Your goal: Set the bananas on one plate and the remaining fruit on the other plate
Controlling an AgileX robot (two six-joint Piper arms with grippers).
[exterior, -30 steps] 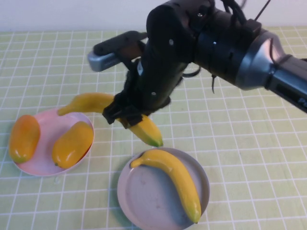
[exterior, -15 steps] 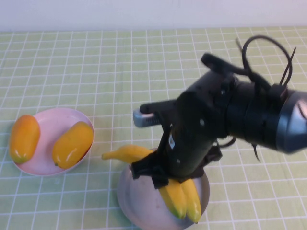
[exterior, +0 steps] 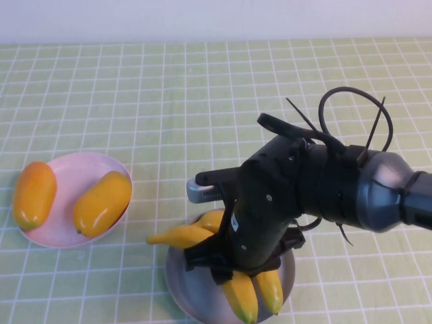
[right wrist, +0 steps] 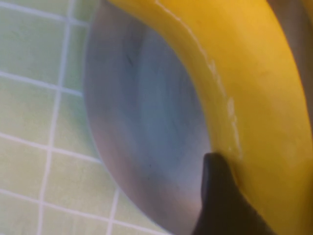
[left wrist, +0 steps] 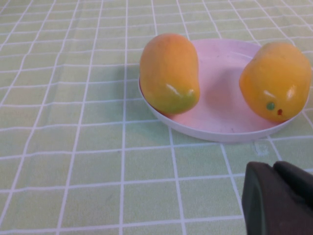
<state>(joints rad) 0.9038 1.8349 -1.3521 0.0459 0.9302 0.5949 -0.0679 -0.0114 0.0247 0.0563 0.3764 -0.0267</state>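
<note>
The right gripper (exterior: 233, 270) is low over the grey-blue plate (exterior: 185, 283) at the near centre and grips one banana (exterior: 182, 235), next to the second banana (exterior: 270, 287) (it lies on this plate). Both mangoes (exterior: 101, 202) rest on the pink plate (exterior: 67, 172) at left. The left gripper (left wrist: 281, 198), closed and empty, is just near it.

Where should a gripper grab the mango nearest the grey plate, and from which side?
Take the mango across its plump middle, coming from above, jaws spanning its short width. It lies tilted on the pink plate's rim, top side free, clear of the other mango.
</note>
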